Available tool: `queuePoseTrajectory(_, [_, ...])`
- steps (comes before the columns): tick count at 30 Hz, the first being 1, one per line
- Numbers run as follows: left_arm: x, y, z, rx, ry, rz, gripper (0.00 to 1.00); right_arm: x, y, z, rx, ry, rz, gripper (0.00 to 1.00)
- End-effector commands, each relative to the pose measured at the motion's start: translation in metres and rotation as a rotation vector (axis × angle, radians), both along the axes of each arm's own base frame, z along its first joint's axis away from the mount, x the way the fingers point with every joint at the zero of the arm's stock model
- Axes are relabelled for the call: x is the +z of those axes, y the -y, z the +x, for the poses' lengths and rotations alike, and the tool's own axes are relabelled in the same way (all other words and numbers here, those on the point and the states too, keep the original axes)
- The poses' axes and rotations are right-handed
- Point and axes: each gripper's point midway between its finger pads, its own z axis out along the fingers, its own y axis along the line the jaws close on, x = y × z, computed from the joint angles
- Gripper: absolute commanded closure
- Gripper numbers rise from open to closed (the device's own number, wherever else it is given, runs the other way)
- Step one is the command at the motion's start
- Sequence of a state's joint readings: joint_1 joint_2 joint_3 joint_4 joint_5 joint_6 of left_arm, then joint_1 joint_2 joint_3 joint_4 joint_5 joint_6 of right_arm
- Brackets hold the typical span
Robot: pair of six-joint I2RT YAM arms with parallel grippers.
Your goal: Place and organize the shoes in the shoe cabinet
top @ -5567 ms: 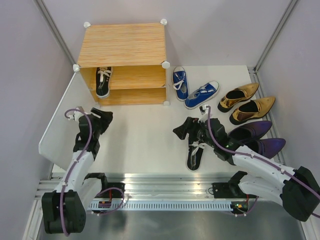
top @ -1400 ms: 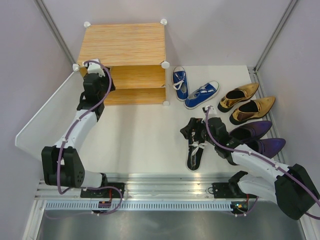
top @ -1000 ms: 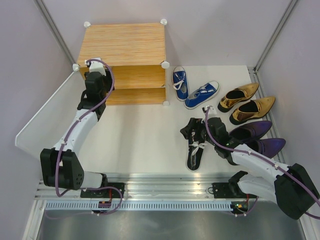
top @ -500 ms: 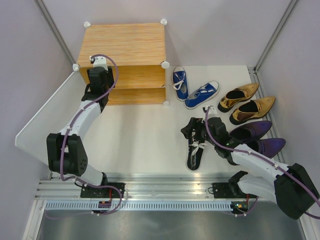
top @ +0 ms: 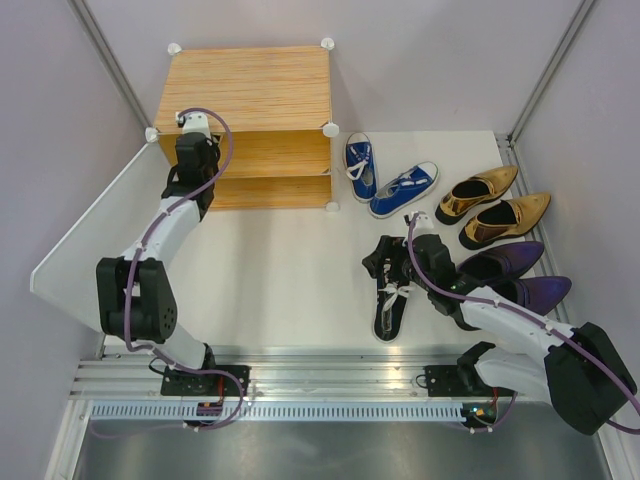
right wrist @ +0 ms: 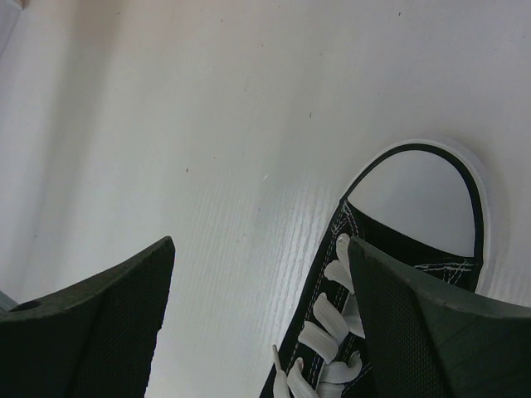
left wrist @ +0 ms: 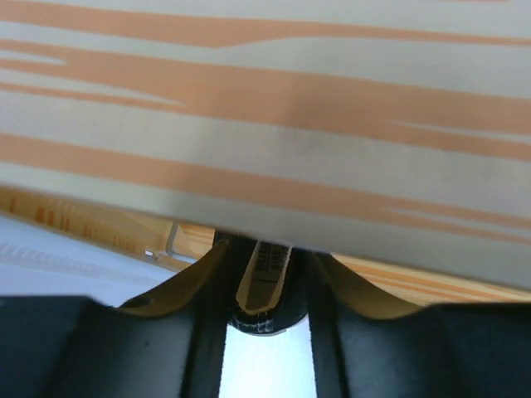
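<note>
The shoe cabinet (top: 245, 90) stands at the back left. My left gripper (top: 190, 150) reaches into the left end of its upper shelf and hides the shoe there. In the left wrist view the fingers (left wrist: 209, 315) close round the heel of a black sneaker (left wrist: 261, 290) under the wood-grain panel (left wrist: 265, 124). My right gripper (top: 385, 262) is open just above the second black sneaker (top: 390, 305) on the floor. In the right wrist view its right finger (right wrist: 415, 332) overlaps the laces and the white toe (right wrist: 415, 191) shows ahead.
Blue sneakers (top: 360, 165) (top: 403, 190) lie right of the cabinet. Gold heels (top: 478, 193) and purple heels (top: 505, 262) lie at the right, next to my right arm. The pale door panel (top: 90, 240) lies open at the left.
My left gripper has moved from the air in front of the cabinet up to its upper shelf and a little deeper in. The black sneaker still sticks out. The right arm has barely moved.
</note>
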State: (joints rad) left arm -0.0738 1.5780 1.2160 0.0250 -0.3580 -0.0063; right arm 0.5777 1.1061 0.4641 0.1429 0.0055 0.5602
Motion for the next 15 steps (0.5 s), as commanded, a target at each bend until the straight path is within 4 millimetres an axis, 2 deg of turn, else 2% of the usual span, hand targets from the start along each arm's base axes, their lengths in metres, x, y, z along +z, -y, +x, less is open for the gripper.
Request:
queuePoseTrajectory(1, [0.012, -0.001, 0.013, -0.025, 0.034, 0.000, 0.59, 0.011, 0.001, 0.010, -0.015, 0.050, 0.006, 0.11])
queuePoseTrajectory(2, [0.008, -0.002, 0.014, -0.023, 0.027, 0.000, 0.66, 0.011, 0.001, 0.010, -0.015, 0.050, 0.005, 0.11])
queuePoseTrajectory(7, [0.000, -0.006, 0.014, -0.008, 0.002, 0.005, 0.76, 0.012, 0.001, 0.011, -0.018, 0.053, 0.007, 0.12])
queuePoseTrajectory(10, [-0.002, -0.011, 0.013, 0.017, -0.005, 0.016, 0.98, 0.012, 0.001, 0.011, -0.017, 0.051, 0.006, 0.12])
queuePoseTrajectory(15, [-0.004, -0.023, 0.011, 0.129, 0.004, -0.026, 0.98, 0.012, 0.000, 0.011, -0.015, 0.049, 0.010, 0.11])
